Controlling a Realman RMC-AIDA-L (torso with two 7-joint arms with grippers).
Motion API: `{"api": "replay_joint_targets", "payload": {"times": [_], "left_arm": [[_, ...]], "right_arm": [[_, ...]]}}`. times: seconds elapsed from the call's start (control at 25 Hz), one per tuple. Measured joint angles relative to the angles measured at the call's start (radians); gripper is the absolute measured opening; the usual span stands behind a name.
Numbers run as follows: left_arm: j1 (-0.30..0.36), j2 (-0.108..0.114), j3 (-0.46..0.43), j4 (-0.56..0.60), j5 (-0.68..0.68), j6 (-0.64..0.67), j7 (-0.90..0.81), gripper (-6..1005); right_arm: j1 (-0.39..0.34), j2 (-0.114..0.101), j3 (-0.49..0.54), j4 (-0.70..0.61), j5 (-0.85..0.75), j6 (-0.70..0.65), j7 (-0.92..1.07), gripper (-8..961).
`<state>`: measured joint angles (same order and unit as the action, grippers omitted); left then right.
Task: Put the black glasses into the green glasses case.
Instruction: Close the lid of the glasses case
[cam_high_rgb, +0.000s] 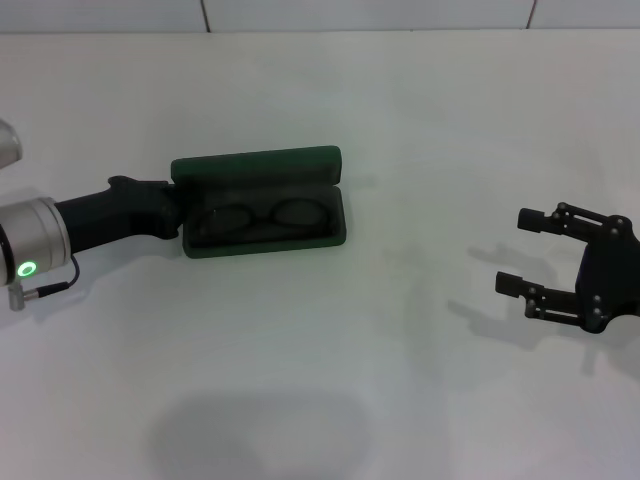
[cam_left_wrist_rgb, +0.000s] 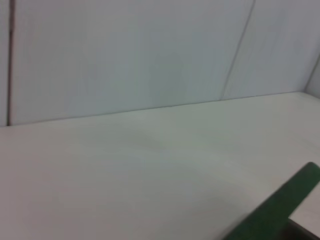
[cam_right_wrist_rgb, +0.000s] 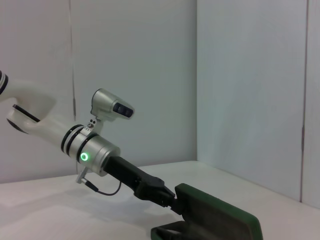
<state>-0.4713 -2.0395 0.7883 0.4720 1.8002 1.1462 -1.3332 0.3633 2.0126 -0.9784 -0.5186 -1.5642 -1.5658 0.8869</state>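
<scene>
on the white worktop in the head view, the green glasses case lies open with the black glasses already resting in its tray. the left pincer meets the case's left end, clenched on it. the right pincer waits released, well apart. the left wrist view shows only a green edge. in the right wrist view the lid stands raised; closing it would best go slowly, temples kept clear.

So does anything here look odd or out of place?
Nothing stands out. The black glasses lie inside the open green glasses case on the table. The left end effector is at the case's end; the right end effector is open, off to the side.
</scene>
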Motion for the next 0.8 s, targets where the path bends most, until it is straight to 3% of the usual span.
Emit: {"api": "replay_joint_targets", "payload": {"times": [0.28, 0.48, 0.6, 0.8], "left_arm": [[-0.02, -0.004, 0.0, 0.002, -0.001, -0.052, 0.007, 29], [-0.028, 0.005, 0.003, 0.002, -0.001, -0.061, 0.017, 30], [-0.026, 0.014, 0.007, 0.002, 0.005, -0.006, 0.005, 30], [-0.003, 0.041, 0.009, 0.014, 0.016, 0.198, -0.09, 31]], "right_arm": [[-0.002, 0.001, -0.002, 0.001, 0.0, -0.014, -0.001, 752], [-0.001, 0.001, -0.005, 0.002, 0.0, -0.015, -0.001, 752], [-0.001, 0.002, -0.004, 0.002, 0.0, -0.015, -0.001, 752], [-0.004, 0.002, 0.002, 0.002, 0.001, -0.016, -0.002, 752]]}}
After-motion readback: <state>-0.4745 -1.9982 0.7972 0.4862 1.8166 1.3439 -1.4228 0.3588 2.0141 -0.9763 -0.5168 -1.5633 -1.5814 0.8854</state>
